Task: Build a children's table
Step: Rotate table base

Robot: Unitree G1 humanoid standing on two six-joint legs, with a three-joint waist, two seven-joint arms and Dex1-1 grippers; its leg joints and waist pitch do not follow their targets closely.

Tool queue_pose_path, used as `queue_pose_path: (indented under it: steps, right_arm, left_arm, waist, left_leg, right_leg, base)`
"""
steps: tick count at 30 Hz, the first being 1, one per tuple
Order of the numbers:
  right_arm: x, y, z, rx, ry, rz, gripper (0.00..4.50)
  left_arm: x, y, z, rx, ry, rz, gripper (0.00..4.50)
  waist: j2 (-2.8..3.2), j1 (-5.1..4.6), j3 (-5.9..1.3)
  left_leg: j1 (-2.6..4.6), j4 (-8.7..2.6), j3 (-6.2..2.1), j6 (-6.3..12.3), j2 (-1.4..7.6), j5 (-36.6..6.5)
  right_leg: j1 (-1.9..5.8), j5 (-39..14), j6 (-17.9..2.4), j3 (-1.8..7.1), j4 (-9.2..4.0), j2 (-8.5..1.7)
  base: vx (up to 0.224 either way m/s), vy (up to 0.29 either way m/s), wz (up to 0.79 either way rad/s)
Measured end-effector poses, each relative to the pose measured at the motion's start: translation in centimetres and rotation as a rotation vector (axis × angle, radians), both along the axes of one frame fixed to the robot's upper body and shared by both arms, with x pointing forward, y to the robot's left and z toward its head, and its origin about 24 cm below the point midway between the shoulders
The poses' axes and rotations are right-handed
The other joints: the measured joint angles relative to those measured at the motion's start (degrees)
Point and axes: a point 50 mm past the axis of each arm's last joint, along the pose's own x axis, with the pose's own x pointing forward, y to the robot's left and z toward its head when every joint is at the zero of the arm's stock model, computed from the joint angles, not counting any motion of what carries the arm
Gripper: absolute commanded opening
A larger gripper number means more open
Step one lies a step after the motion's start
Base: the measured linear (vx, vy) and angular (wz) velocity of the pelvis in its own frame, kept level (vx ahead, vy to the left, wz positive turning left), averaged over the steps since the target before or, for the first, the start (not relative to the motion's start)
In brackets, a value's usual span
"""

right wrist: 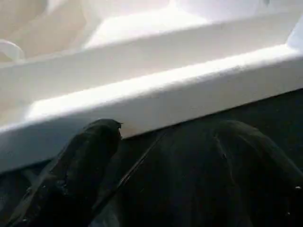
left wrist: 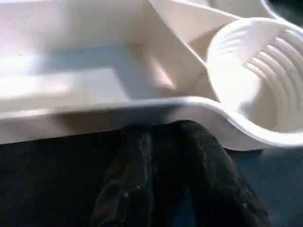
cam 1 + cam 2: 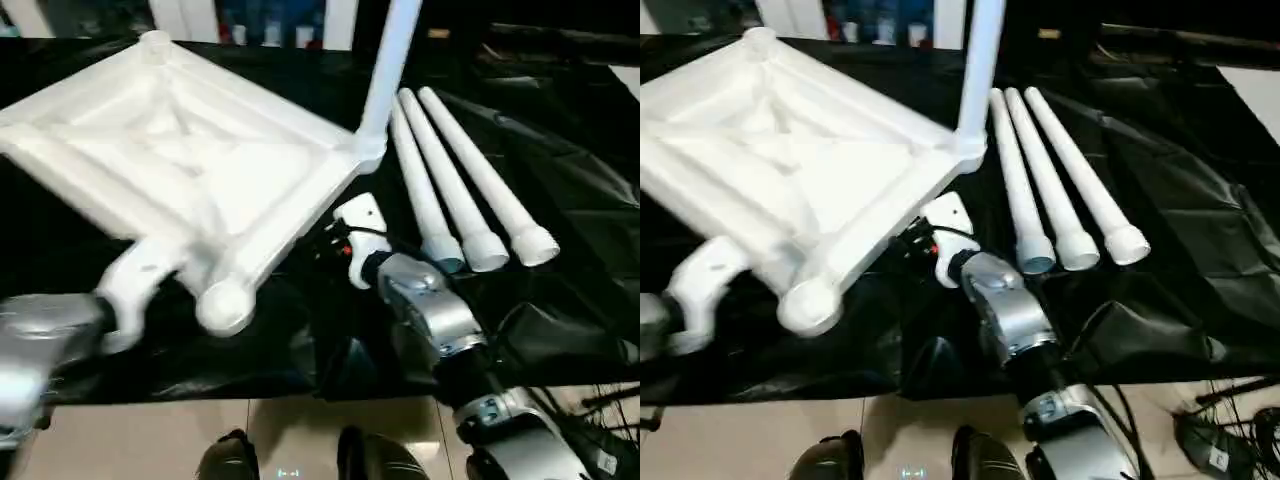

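The white tabletop (image 3: 200, 160) lies underside up on a black cloth, its ribs showing. One white leg (image 3: 390, 60) stands upright in its far right corner socket. Three more legs (image 3: 455, 180) lie side by side on the cloth to the right, flared ends toward me. My left gripper (image 2: 165, 137) is tucked under the tabletop's near left edge, beside the empty near corner socket (image 3: 225, 305). My right gripper (image 1: 165, 132) is open at the tabletop's near right edge, its two black fingers (image 1: 90, 156) spread wide against the rim.
The black cloth (image 3: 300, 350) covers the work surface and ends at a front edge above the tan floor (image 3: 120, 440). Folds of cloth bunch up at the right (image 3: 560, 340). Cables (image 3: 1230, 440) lie on the floor at lower right.
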Motion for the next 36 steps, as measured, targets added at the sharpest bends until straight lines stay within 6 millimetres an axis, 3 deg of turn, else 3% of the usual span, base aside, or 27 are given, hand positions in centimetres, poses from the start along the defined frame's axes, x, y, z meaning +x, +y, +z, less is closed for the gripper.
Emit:
queue_pose_path:
  steps: [8, 14, 19, 24, 30, 36]
  right_arm:
    - [0.6, -3.8, 2.8, 0.014, -0.016, -0.176, 3.88]
    - [0.9, -5.2, 2.8, -0.016, 0.075, -0.301, 3.88]
    - [1.4, -5.8, 4.2, -0.034, 0.074, -0.389, 3.88]
    - [1.6, -6.4, 5.4, -0.049, 0.077, -0.416, 3.88]
    - [1.8, -7.5, 5.8, -0.114, 0.148, -0.471, 3.88]
    - [2.0, -9.6, 5.1, -0.120, 0.226, -0.591, 4.39]
  left_arm:
    - [2.4, -4.6, -1.7, -0.106, -0.121, 0.012, 1.16]
    - [3.8, -7.8, -2.3, -0.162, -0.182, 0.011, 1.16]
    - [4.3, -10.6, -2.1, -0.208, -0.238, -0.051, 1.16]
    - [4.1, -11.3, -1.1, -0.259, -0.288, -0.112, 1.16]
    - [2.7, -10.0, 1.3, -0.250, -0.318, -0.251, 1.16]
    - [1.7, -8.2, 2.6, -0.186, -0.281, -0.334, 1.23]
  waist:
    - [-0.14, 0.93, -0.09]
    - [-0.15, 1.02, -0.10]
    - [-0.13, 0.68, -0.09]
    - [-0.03, 0.27, -0.03]
    - [0.06, 0.09, 0.02]
    - [0.19, 0.06, 0.09]
  left_leg:
    - [0.16, 0.16, -0.03, 0.02, 0.01, 0.01]
    - [-0.06, 0.16, -0.13, -0.03, 0.02, 0.25]
    - [-0.24, 0.16, -0.15, 0.05, 0.02, 0.34]
    - [-0.34, 0.16, -0.17, 0.14, 0.03, 0.39]
    - [-0.38, 0.13, -0.17, 0.27, 0.04, 0.48]
    - [-0.24, 0.16, -0.16, -0.11, 0.03, 0.57]
  right_leg:
    - [0.61, -0.26, 0.62, 0.15, -0.02, -0.01]
    - [0.61, -0.13, 0.89, 0.12, -0.03, -0.01]
    - [0.46, -0.10, 0.88, 0.12, -0.04, -0.01]
    - [0.32, -0.26, 0.92, 0.15, -0.03, 0.06]
    - [0.27, -0.31, 0.84, 0.13, 0.03, 0.07]
    - [0.28, -0.32, 0.85, 0.18, 0.33, 0.05]
  base:
    - [0.000, 0.000, 0.00]
    - [0.000, 0.000, 0.00]
    - [0.000, 0.000, 0.00]
    - [0.000, 0.000, 0.00]
    - [0.000, 0.000, 0.00]
    - [0.000, 0.000, 0.00]
